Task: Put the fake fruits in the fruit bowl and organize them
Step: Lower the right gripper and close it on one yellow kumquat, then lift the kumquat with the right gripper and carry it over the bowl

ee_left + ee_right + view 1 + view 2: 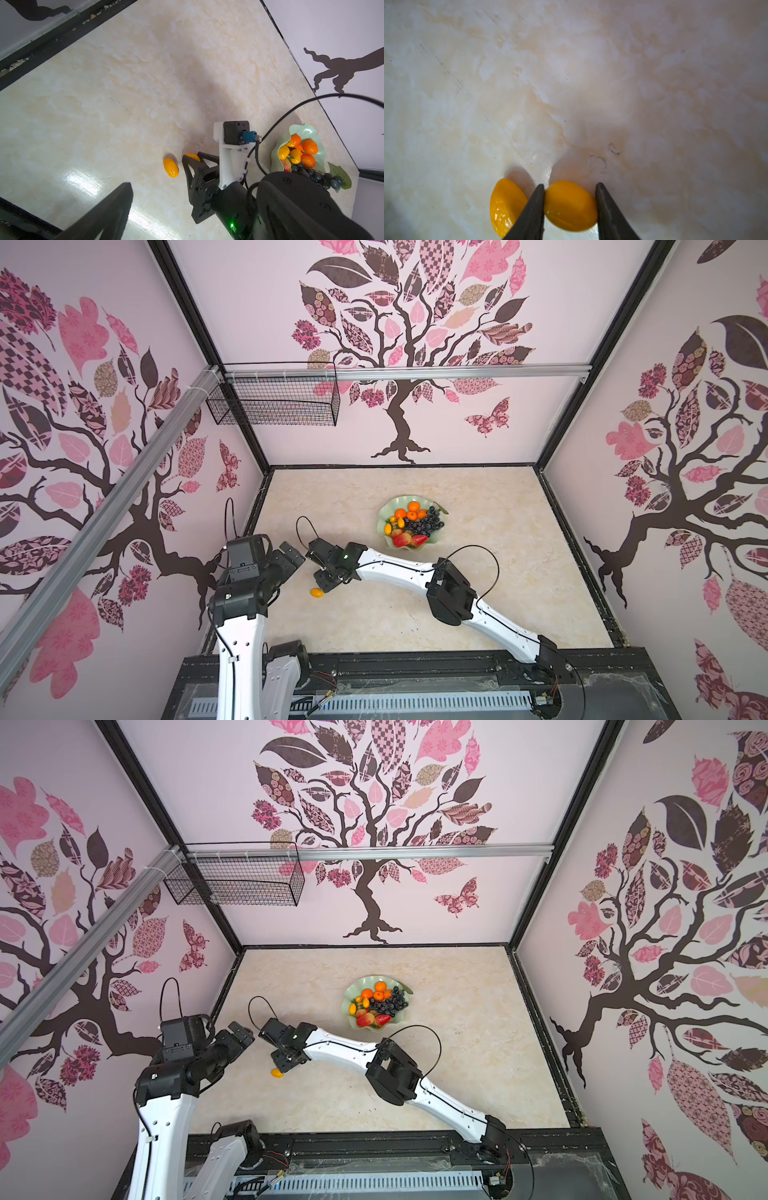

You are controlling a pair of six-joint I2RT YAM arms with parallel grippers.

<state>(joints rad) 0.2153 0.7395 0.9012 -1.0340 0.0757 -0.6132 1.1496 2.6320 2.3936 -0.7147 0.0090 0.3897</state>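
Observation:
The pale green fruit bowl (386, 510) (352, 992) (311, 131) stands mid-table and holds oranges (413, 507), a dark grape bunch (424, 524), strawberries (419, 539) and small yellow ovals. Two more yellow-orange ovals lie on the table to its front left. My right gripper (570, 185) (322, 587) (191, 159) points down with its fingers pressed on both sides of one oval (570, 205). The other oval (505, 205) (316, 593) (277, 1073) (171, 168) lies loose just outside one finger. My left gripper (293, 553) (191, 187) hovers open beside the right wrist, holding nothing.
A black wire basket (274, 400) hangs on the back wall, high at the left. Black frame rails (399, 466) edge the marble tabletop (478, 593) on every side. The right arm (395, 568) stretches across the table's front half, passing just in front of the bowl.

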